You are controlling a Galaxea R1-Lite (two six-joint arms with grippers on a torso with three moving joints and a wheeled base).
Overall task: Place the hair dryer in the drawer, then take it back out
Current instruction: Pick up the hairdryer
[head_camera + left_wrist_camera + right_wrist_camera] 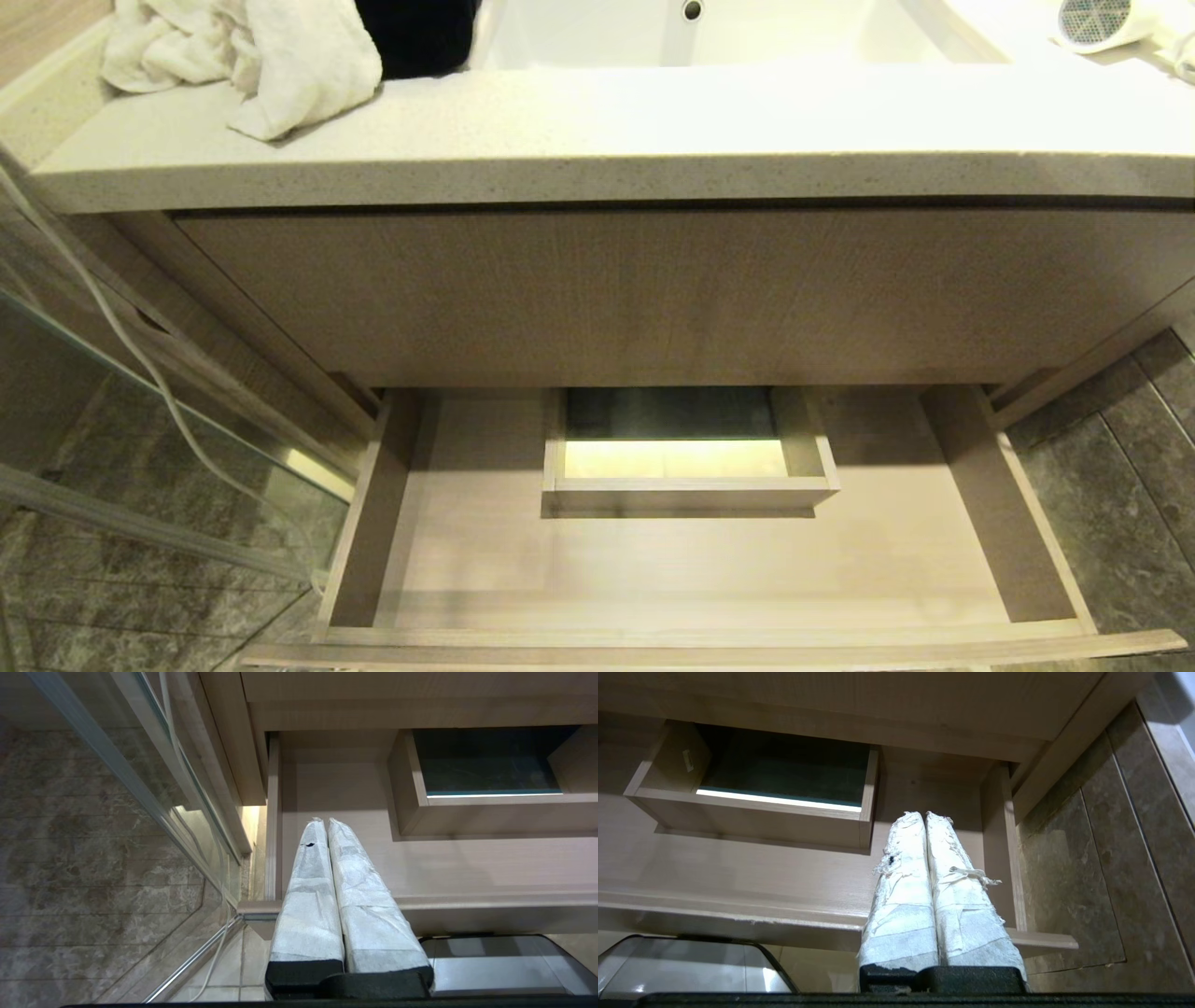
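Speckled vanity countertop (597,140): white hair dryer (1106,23), grey grille end, lay at its right. Wood-grain drawer (709,560) stood open. Left gripper (325,822) and right gripper (923,815) were clenched, holding nothing.

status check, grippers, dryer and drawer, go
Left gripper and right gripper both shut, holding nothing, over the drawer. Drawer pulled open, nothing inside. Hair dryer on the countertop, far right. Nothing blocking.
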